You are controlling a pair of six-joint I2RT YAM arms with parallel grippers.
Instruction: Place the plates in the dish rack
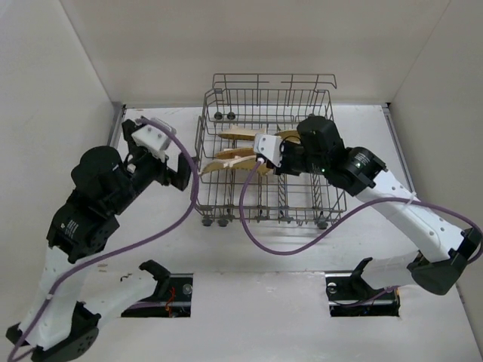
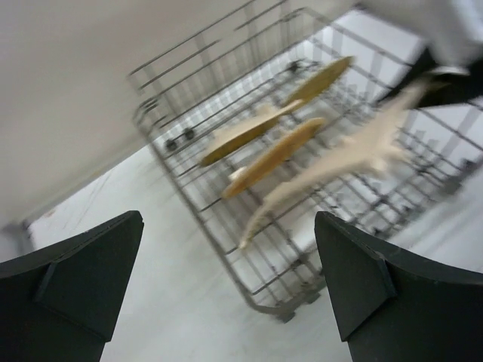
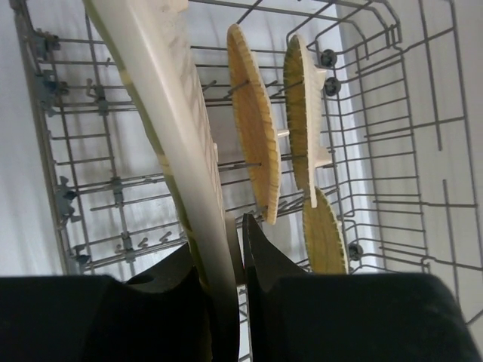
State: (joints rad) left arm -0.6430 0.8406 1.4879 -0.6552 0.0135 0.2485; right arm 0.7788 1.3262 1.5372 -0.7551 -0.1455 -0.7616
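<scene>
The grey wire dish rack (image 1: 272, 76) stands at the back middle of the table. Three tan plates (image 1: 240, 136) stand on edge among its tines (image 3: 253, 121). My right gripper (image 1: 263, 160) reaches into the rack from the right and is shut on a pale ribbed plate (image 3: 166, 113). That plate (image 1: 234, 165) hangs tilted over the rack's left half, in front of the others. In the left wrist view the pale plate (image 2: 339, 162) slants across the rack (image 2: 195, 211). My left gripper (image 1: 166, 154) hovers just left of the rack, open and empty (image 2: 230, 279).
White walls close in the table on the left, back and right. Purple cables (image 1: 287, 249) loop over the table in front of the rack. Two cut-outs (image 1: 162, 290) sit near the front edge by the arm bases.
</scene>
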